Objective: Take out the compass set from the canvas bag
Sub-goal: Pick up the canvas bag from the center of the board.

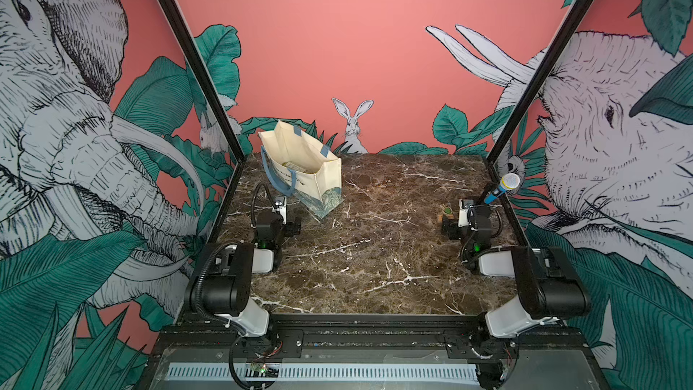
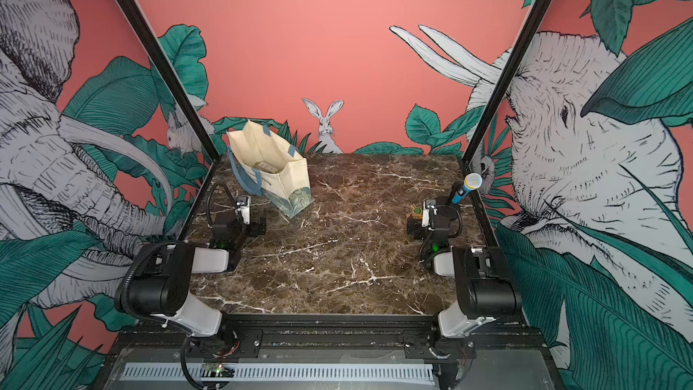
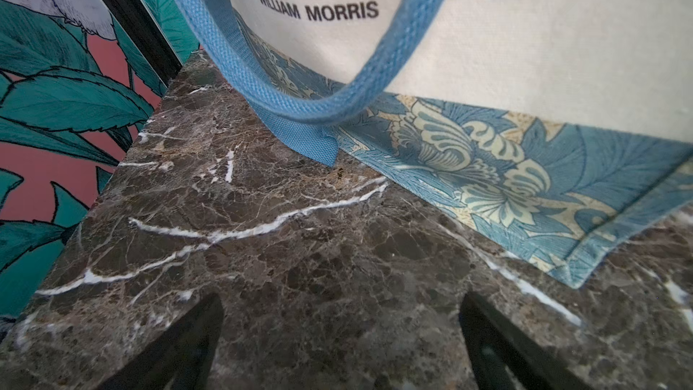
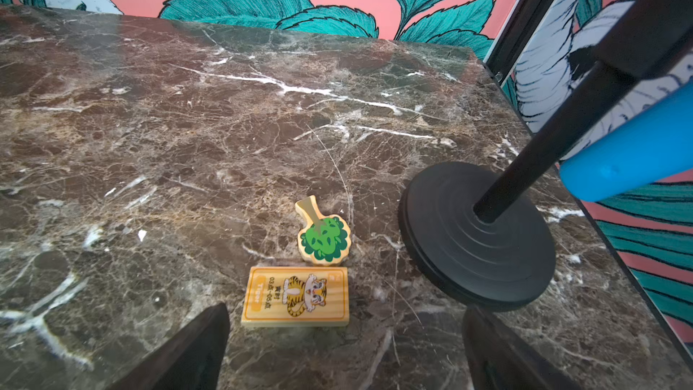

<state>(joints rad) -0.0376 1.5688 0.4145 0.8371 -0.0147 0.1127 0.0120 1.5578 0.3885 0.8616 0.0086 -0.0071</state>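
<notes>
Finds the canvas bag point(image 1: 324, 178) upright at 11 o'clock on the table point(image 1: 375, 256), mouth gaping upward, presumably for a reach from above. Spots the likely compass set point(image 1: 289, 165), a flat pale box, on its floor. Holds the left gripper point(image 3: 341, 305) spread and empty at the bag's 7 o'clock, facing the drooping handle point(image 3: 292, 110), handy for entry. Shows the right gripper point(image 4: 345, 317) equally spread at 3 o'clock, clear of the work
</notes>
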